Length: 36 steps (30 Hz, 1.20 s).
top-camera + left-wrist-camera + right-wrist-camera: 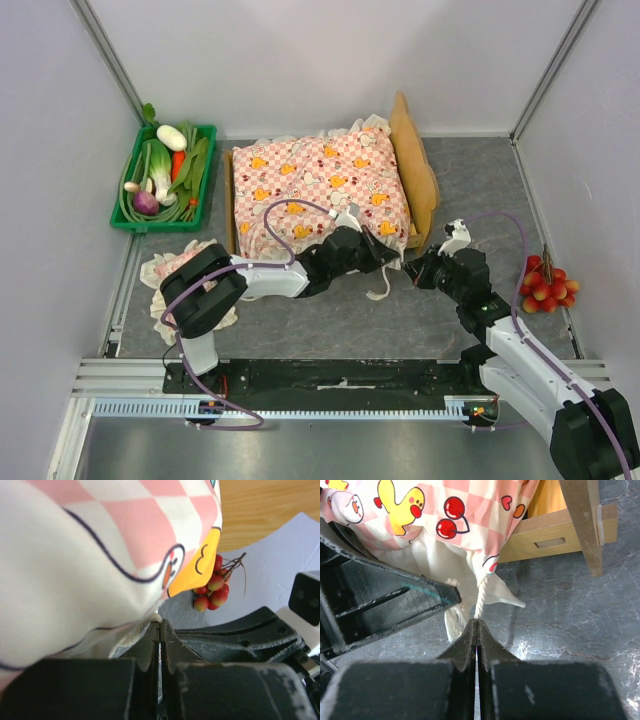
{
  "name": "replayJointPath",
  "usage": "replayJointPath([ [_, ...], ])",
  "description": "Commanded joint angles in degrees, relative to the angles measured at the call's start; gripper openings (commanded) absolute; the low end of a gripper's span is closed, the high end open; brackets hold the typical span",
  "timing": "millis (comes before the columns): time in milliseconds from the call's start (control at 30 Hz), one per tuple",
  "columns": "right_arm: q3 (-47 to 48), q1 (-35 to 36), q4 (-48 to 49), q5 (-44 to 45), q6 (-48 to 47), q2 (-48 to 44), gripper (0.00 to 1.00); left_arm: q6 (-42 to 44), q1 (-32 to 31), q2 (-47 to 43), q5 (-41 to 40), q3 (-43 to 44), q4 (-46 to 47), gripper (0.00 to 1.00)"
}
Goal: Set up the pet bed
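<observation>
Pet bed (418,175) at the far middle of the table (330,325), under the pink-checked mattress (320,185)
Both grippers meet at the bed's near right corner: left gripper (160,626) is pressed closed against the mattress's white frill (127,632), any hold not discernible; right gripper (477,622) is pinched closed on a white tie (481,592). Vegetable tray (165,180) sits at the far left corner, berries (545,285) by the right edge

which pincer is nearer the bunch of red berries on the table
Right. The right pincer is off the near right corner of the pet bed, with the berries farther to its right; the left pincer sits beyond it to the left, at the mattress edge.
</observation>
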Motion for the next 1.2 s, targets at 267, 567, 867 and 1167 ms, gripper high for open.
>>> replayJointPath([
  [267,0.12,-0.13,2.19,-2.72,-2.22,-3.6,0.0,-2.39,0.59,2.36,-8.75,5.22,-8.0,0.02],
  [567,0.73,-0.13,3.42,-6.51,-2.83,-2.37,0.0,-2.13,0.68,4.21,-10.59,9.61,-11.52,0.02],
  [867,3.45,-0.22,4.92,-3.79,-3.01,0.45,0.0,1.74,0.15,6.05,-2.33,12.7,-16.08,0.02],
  [1167,7.23,-0.13,6.59,-0.18,-3.45,3.17,0.0,2.53,-0.73,4.65,-0.22,8.83,-16.36,0.02],
])
